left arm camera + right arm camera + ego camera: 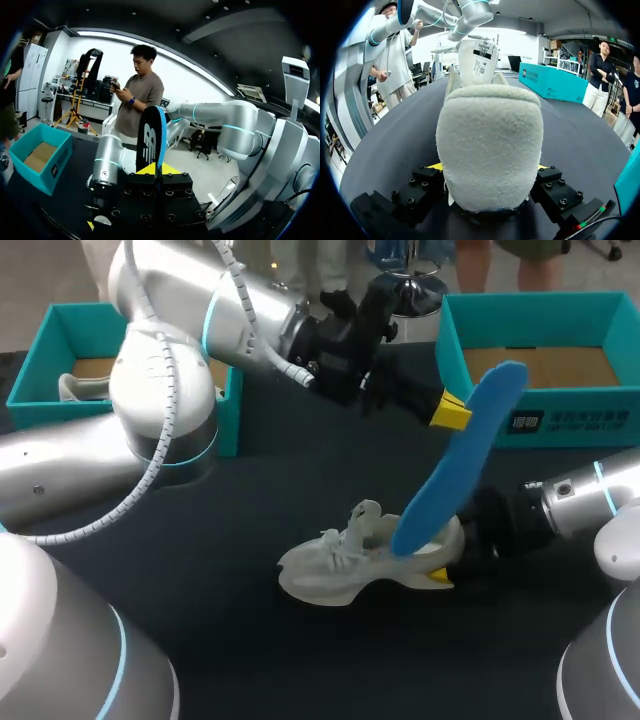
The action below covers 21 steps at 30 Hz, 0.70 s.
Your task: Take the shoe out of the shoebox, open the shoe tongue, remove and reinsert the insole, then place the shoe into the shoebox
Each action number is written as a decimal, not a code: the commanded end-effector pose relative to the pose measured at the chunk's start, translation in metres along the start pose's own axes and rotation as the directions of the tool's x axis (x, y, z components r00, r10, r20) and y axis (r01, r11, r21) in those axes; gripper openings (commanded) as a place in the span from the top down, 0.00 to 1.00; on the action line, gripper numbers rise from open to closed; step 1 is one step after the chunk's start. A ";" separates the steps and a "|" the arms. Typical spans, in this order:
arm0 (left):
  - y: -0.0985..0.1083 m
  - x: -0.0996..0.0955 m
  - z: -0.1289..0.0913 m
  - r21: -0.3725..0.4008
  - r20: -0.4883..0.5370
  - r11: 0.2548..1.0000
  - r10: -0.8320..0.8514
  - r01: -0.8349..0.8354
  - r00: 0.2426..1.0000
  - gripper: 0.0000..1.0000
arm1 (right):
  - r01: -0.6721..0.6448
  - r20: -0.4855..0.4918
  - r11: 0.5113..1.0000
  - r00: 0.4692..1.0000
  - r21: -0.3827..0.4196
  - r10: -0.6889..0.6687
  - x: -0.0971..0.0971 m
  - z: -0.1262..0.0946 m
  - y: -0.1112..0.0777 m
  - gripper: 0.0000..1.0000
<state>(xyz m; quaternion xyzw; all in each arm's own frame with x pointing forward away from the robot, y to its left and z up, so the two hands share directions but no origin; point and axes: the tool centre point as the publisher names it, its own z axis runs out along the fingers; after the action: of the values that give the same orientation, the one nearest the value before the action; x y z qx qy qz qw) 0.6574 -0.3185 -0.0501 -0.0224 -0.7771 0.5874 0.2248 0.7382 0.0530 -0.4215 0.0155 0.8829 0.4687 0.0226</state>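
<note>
The shoe (350,560) lay on the dark table (250,500) near its middle, toe pointing to the robot's left, well apart from both boxes. A broad stretch of tabletop lay between its toe and the left shoebox (35,370), and another between it and the table's near side. The right gripper (440,575) came in low from the right edge and clamped the shoe's heel. In the right wrist view the fuzzy heel (490,145) filled the space between the two yellow tips of that gripper (488,167), both pressing on it, with the tongue (477,60) standing upright beyond. The blue insole (460,460) slanted up from the mouth of the shoe toward the right shoebox (540,400), and its upper end overlapped that box's front wall in the head view. The left gripper (450,410) pinched the insole near its upper part. The left wrist view showed the insole (152,140) with its logo in sight, squeezed between the gripper's (159,169) yellow tips. The left arm (250,310) stretched across the table's far side – above the shoe – and crowded the space between the two boxes. A second shoe (75,388) sat inside the left shoebox, while the right one showed only its cardboard floor.
</note>
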 end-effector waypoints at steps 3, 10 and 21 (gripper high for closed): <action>-0.005 0.014 -0.016 0.104 -0.017 0.994 0.019 -0.017 1.000 1.00 | 0.000 0.002 1.000 1.000 0.004 0.000 0.001 0.000 0.001 1.00; -0.027 0.030 -0.034 0.210 -0.064 0.978 0.012 0.002 0.998 1.00 | 0.000 0.002 1.000 1.000 0.004 0.000 0.001 0.000 0.001 1.00; -0.051 0.057 -0.061 0.330 -0.165 0.943 0.010 0.046 0.986 1.00 | 0.000 0.002 1.000 1.000 0.004 0.000 0.001 0.000 0.001 1.00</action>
<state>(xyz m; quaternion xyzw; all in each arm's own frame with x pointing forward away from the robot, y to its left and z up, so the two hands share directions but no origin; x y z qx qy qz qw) 0.6434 -0.2718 0.0274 -0.0285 -0.6538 0.6956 0.2964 0.7381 0.0529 -0.4215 0.0155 0.8829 0.4687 0.0226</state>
